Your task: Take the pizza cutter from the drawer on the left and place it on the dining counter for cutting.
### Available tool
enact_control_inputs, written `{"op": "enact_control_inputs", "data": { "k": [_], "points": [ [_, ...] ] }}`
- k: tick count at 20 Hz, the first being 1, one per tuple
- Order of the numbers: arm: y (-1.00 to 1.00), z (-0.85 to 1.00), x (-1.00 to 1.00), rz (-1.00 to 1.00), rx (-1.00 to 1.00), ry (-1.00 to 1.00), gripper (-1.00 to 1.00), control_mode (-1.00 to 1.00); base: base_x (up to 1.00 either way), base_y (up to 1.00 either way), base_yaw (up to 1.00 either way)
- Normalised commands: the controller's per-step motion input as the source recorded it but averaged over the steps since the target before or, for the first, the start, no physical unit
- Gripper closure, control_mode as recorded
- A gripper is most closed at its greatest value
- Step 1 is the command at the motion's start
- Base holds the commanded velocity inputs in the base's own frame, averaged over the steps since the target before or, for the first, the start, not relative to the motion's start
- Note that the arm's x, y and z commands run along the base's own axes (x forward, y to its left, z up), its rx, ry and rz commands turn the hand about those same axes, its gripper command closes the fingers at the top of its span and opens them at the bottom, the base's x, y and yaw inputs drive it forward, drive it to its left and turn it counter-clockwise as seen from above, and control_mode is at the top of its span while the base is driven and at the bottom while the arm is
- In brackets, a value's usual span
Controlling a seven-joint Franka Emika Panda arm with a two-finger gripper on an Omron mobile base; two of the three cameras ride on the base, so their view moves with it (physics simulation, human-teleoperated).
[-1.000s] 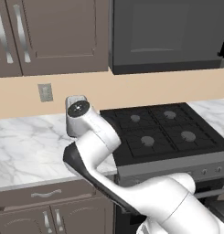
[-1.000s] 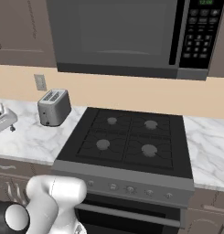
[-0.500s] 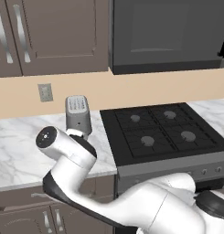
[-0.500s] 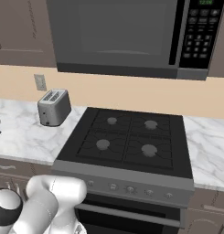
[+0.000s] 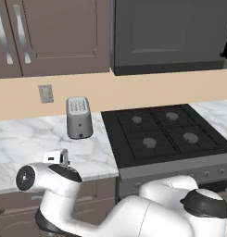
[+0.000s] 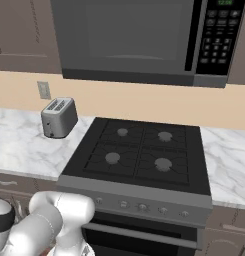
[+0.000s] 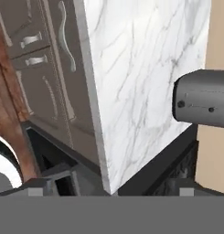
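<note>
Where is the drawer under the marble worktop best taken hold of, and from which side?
Likely the middle of its slim curved pull, where the bar bows off the drawer front. Come straight at the front, jaws across the bar; the flat front offers nothing else to grip.

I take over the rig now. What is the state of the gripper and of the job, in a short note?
Gripper: open, holding nothing, above the front edge of the marble worktop, left of the stove.
Drawer: front looks shut, its pull untouched.
Done: nothing of the job yet.
Left: pull the drawer open, take the pizza cutter, set it on the dining counter.
</note>
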Motion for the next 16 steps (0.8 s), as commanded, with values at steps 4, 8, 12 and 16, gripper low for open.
{"op": "enact_control_inputs", "data": {
  "k": [4,8,12,16],
  "points": [
    [0.22,-0.49,0.0,0.26,-0.2,-0.29,-1.0,-1.0,0.0,0.0,0.0],
    [0.12,-0.44,-0.03,0.22,-0.13,-0.3,-1.0,-1.0,0.0,0.0,0.0],
    [0.12,-0.46,0.0,0.19,-0.08,-0.26,-1.0,-1.0,0.0,0.0,0.0],
    [0.08,-0.61,0.0,0.19,-0.08,-0.24,-1.0,-1.0,0.0,0.0,0.0]
  ]
}}
